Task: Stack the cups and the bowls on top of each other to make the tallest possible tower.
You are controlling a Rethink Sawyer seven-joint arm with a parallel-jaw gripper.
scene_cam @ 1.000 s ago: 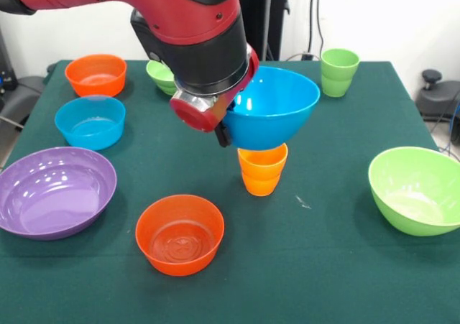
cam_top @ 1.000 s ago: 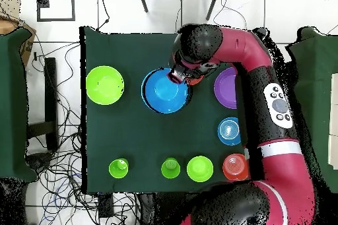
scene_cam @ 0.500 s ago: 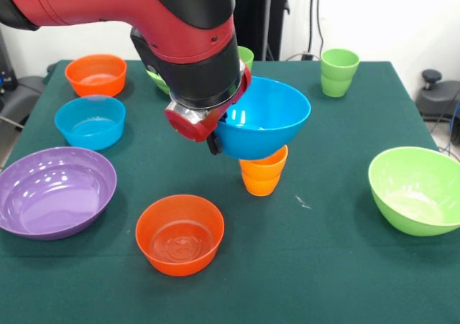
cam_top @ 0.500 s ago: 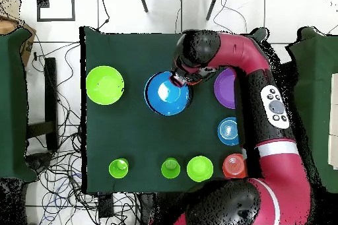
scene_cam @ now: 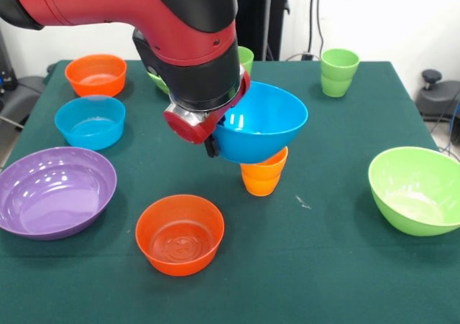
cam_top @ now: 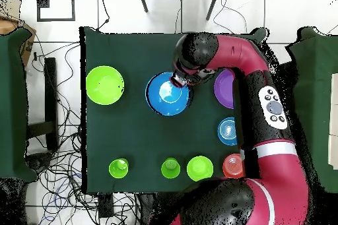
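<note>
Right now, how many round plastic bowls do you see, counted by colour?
Orange round plastic bowls: 2
Lime green round plastic bowls: 2
Blue round plastic bowl: 1
Light blue round plastic bowl: 1
Purple round plastic bowl: 1
Total: 7

No text, label, brand, number or sign can be read in either view. The bowls, the cups and the green table cover are plain, and the red and black arm shows no legible marking.
</note>
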